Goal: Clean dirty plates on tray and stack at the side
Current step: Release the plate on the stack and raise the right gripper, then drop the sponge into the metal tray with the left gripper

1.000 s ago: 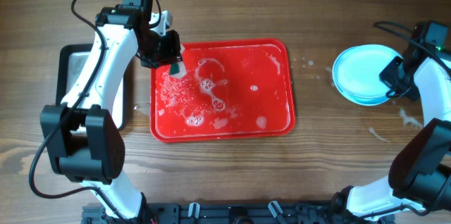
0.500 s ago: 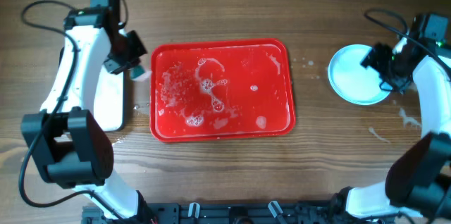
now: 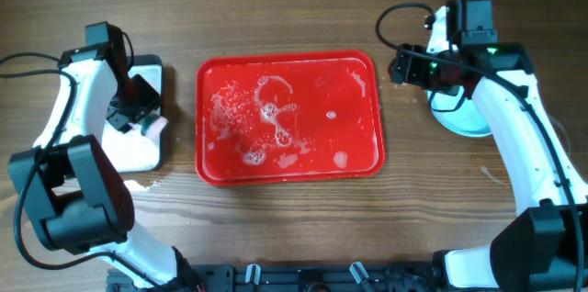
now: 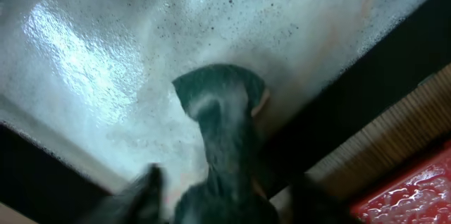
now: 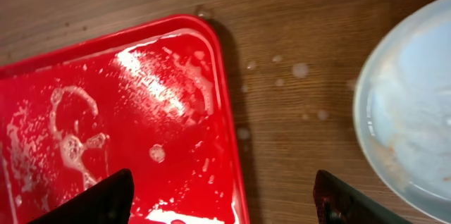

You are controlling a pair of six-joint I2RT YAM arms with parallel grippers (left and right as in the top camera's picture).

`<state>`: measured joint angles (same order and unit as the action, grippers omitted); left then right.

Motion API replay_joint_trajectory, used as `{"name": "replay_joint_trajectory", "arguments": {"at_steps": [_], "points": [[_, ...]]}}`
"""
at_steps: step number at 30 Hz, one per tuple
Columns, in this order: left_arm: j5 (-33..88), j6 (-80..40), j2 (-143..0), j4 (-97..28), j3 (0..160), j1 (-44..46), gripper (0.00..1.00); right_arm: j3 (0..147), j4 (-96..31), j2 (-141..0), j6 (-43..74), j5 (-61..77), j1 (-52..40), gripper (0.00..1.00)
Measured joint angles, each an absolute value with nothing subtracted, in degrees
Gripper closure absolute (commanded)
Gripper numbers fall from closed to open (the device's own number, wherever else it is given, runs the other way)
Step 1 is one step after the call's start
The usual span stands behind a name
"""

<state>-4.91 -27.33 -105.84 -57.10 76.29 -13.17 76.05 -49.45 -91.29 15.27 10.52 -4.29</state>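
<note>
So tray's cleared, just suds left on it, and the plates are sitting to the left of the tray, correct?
Not quite: the plates sit to the right of the tray, partly under the right arm, as the overhead view shows. The tray is cleared, with only suds left on it.

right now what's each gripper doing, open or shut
left gripper: opening, letting go of the sponge
right gripper: open, holding nothing

Bright light, glare on tray [image 5: 120, 132], wrist blur
</note>
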Motion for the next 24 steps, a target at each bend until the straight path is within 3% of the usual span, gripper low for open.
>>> {"name": "replay_joint_trajectory", "arguments": {"at_steps": [8, 12, 16, 22, 24], "points": [[-4.6, -27.4, -103.9, -56.3, 76.2, -13.7, 0.00, 76.1, -50.1, -91.3, 14.6, 10.6, -6.3, 0.18], [-2.4, -27.4, -95.0, -56.1, 76.1, -13.7, 0.00, 76.1, -50.2, -91.3, 14.3, 11.9, -6.3, 0.32], [4.4, -27.4, -85.8, -56.5, 76.1, -13.5, 0.00, 76.1, -50.7, -91.3, 13.8, 14.3, -6.3, 0.33], [9.5, -27.4, -82.9, -57.4, 76.1, -10.9, 0.00, 76.0, -51.5, -84.4, 13.7, 15.0, -6.3, 0.32], [9.8, -27.4, -82.9, -57.4, 76.1, -10.8, 0.00, 76.0, -52.5, -78.7, 13.5, 15.0, -6.3, 0.18]]}}
